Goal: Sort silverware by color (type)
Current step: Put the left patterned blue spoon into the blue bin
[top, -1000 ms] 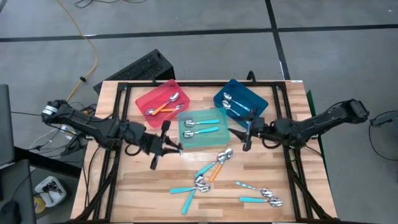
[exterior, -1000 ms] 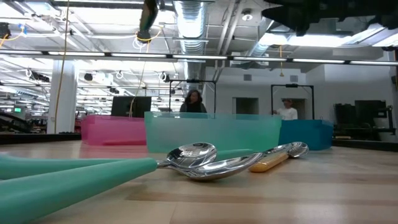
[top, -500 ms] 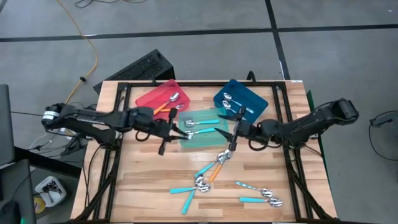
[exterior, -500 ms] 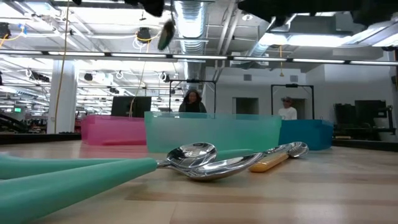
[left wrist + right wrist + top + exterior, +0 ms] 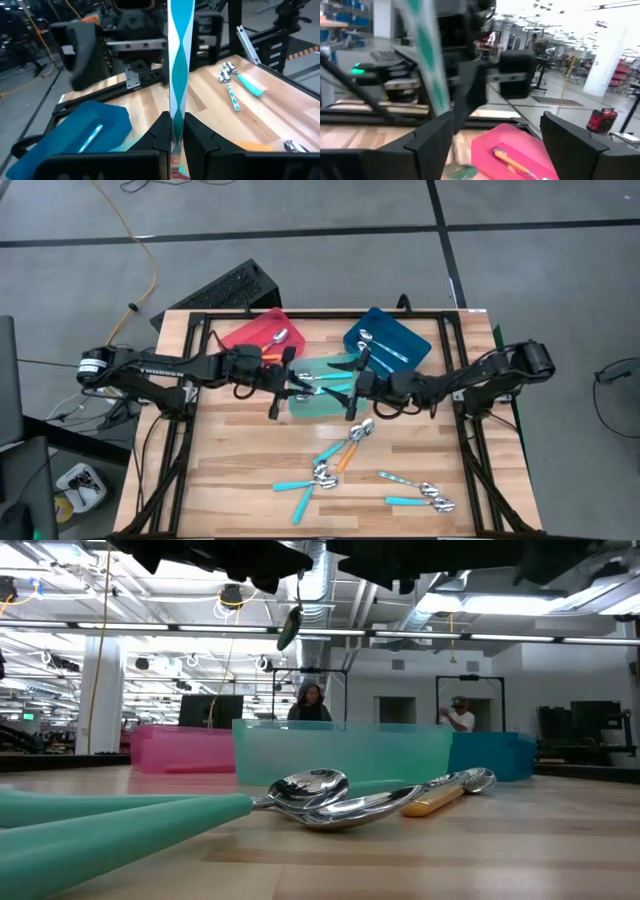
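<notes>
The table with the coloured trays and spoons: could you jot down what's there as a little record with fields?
Table: pale wooden top
Trays: red plastic tray, translucent teal plastic tray, blue plastic tray, all at the far side
Left fingers: shut on a teal-handled metal spoon, above the teal tray
Right fingers: open, empty, over the teal tray's near right part
Loose spoons: teal- and orange-handled, scattered on the near half

Two dark jointed arms, white lettering along the left arm (image 5: pixel 160 364).
</notes>
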Tool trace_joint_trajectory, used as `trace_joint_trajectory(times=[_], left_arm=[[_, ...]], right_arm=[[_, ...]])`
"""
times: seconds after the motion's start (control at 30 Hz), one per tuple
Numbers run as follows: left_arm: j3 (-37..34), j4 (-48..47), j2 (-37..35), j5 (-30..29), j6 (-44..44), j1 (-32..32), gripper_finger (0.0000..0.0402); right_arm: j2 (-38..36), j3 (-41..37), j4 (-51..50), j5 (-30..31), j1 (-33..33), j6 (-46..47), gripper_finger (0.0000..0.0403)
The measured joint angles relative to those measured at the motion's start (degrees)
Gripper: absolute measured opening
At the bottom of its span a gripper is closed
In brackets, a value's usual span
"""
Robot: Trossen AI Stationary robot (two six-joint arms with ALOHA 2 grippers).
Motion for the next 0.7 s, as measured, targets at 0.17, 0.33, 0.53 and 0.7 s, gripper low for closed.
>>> trace_joint_trajectory(times=[0.17,0.33,0.53,0.7], left_arm=[[0.0,0.0,0.1,4.0,-0.4,3.6,0.0012],[0.0,0.3,2.9,5.7,-0.7,4.6,0.0012],[0.0,2.8,6.7,6.1,-0.8,4.9,0.0012],[0.0,6.1,6.9,6.8,-1.0,4.9,0.0012]], right_arm=[[3.0,2.5,-0.2,-1.2,0.0,0.0,0.0338],[4.3,5.7,-1.6,-3.8,-0.4,-0.2,0.0334],[4.2,10.0,-11.7,-5.2,-0.7,0.2,0.0331],[4.2,11.3,-16.7,-5.2,-0.8,0.3,0.0324]])
